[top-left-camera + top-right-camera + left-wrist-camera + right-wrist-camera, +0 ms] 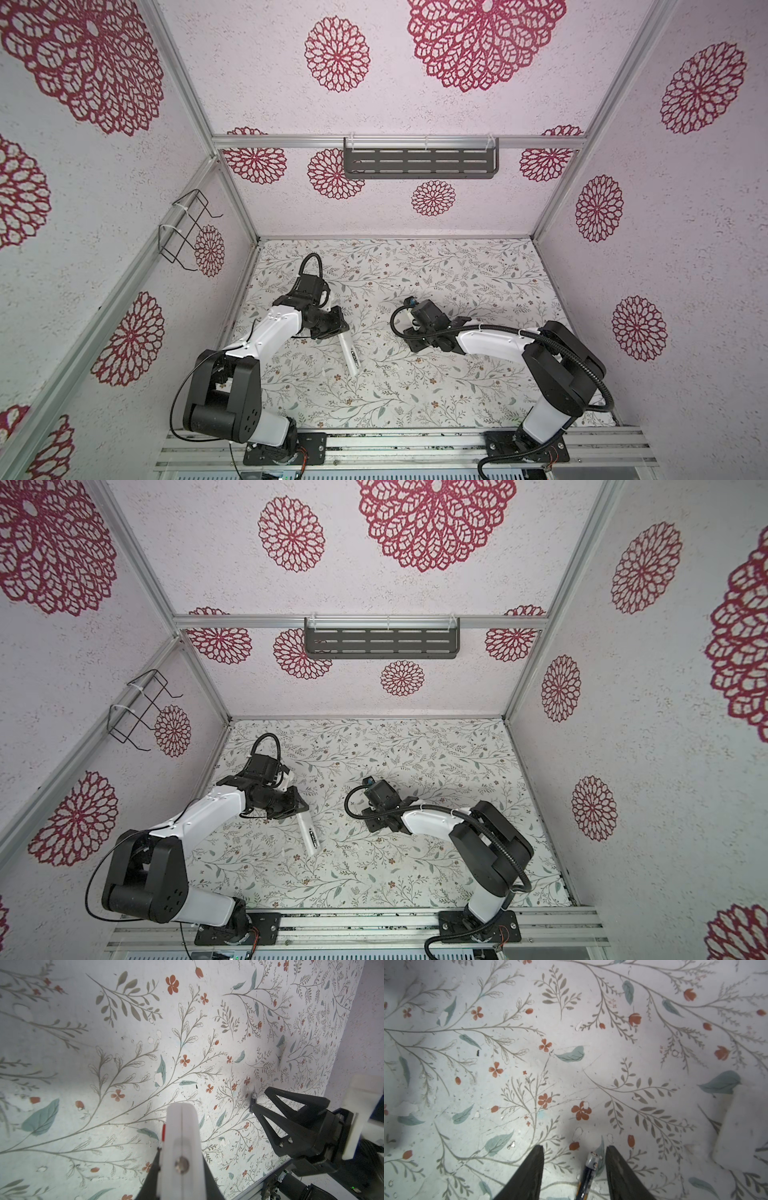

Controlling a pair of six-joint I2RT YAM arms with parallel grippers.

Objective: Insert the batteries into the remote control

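Note:
The remote control (pixel 349 353) (pixel 308 829), a slim white bar, sticks out of my left gripper (pixel 337 330) (pixel 181 1154), which is shut on one end of it. The left wrist view looks along the bar (pixel 182 1126); a red button edge shows on its side. One of the batteries (pixel 588 1174) (pixel 253 1101), dark with a silvery end, lies on the floral table. My right gripper (pixel 574 1148) (pixel 417 341) (pixel 261 1098) stands open over the battery, one finger on each side and neither touching it. From above, the right gripper hides the battery.
The floral table (pixel 457 395) is walled in on three sides. A dark shelf (pixel 419 162) hangs on the back wall and a wire rack (pixel 185 232) on the left wall. A blurred white shape (pixel 741 1130) lies at the edge of the right wrist view.

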